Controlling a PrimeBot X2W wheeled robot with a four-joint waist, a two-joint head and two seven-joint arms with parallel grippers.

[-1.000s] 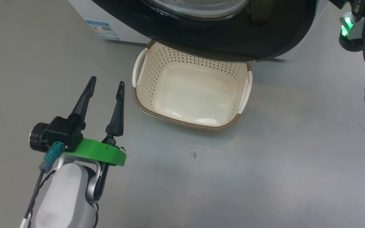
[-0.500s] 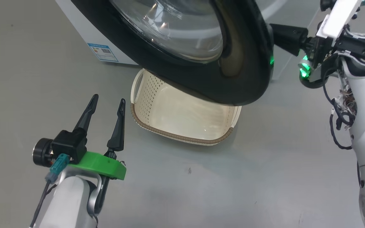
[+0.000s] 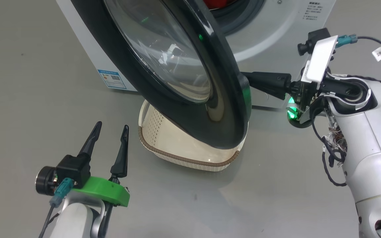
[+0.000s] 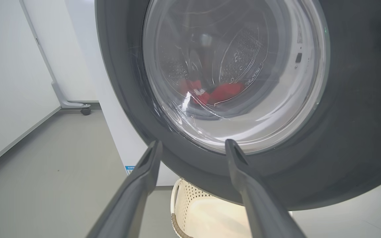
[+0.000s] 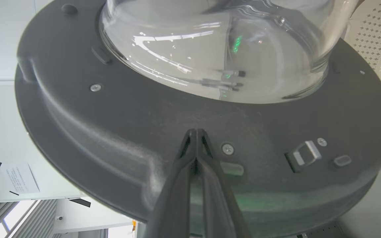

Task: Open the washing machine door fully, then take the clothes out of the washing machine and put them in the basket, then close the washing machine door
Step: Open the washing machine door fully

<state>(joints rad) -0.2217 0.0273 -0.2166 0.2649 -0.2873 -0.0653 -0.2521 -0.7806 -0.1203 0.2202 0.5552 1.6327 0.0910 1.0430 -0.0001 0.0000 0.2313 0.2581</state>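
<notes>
The washing machine (image 3: 276, 36) is standing on the floor at the top of the head view; its drum mouth is showing past the door's edge. The washing machine door (image 3: 164, 66) is hanging part-way open, hinged on the robot's left side of the opening; its free edge is pointing toward the robot and overhanging the basket (image 3: 190, 161), which is sitting on the floor just in front of the machine with nothing visible in the part that shows. The clothes (image 4: 225, 92) are lying inside the drum, showing red through the glass bowl.

The relation that matters: the right tool (image 5: 195, 132) is sitting on the inner side of the door, fingers clenched together with nothing between them and their tips at the dark inner face near the latch edge, so the door is lying to its left. A further swing would probably mean pushing leftward, away from the drum mouth. The left tool (image 3: 111, 125) is waiting released, fingers spread, facing the outer glass – apart from it, and the farther arm.
</notes>
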